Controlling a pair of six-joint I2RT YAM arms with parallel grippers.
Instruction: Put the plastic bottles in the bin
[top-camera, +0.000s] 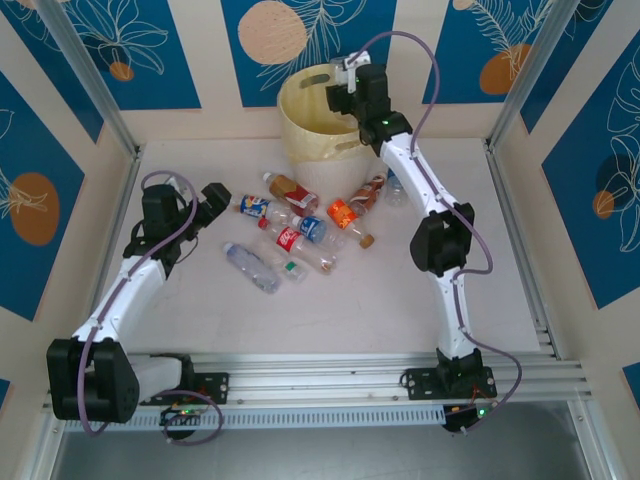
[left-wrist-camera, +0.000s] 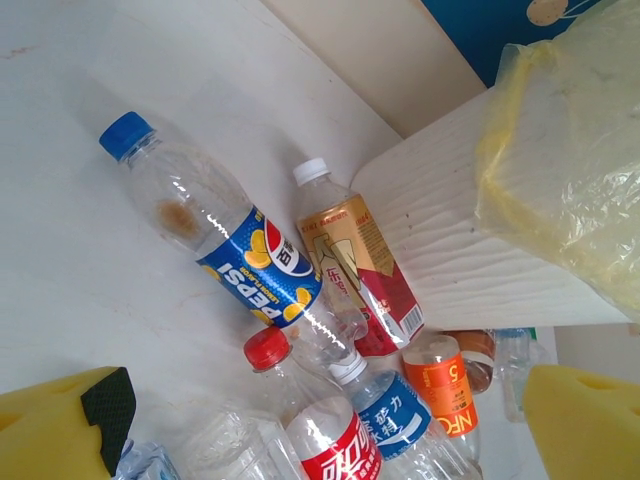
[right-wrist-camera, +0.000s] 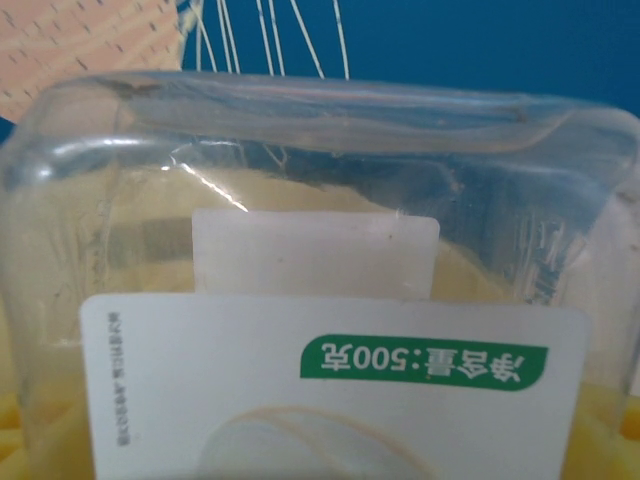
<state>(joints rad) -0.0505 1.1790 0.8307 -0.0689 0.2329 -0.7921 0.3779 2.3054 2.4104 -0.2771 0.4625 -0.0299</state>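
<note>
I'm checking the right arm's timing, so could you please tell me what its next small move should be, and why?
Probably open the right gripper: it holds a clear bottle above the bin, whose yellow shows beneath the bottle.

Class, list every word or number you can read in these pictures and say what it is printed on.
"PEPSI": blue label of the blue-capped bottle.
"NFC": label of the orange-labelled bottle.
"净含量:500克", upside down: white label of the clear bottle.
Other bottle labels: too small or cut off to read.
</note>
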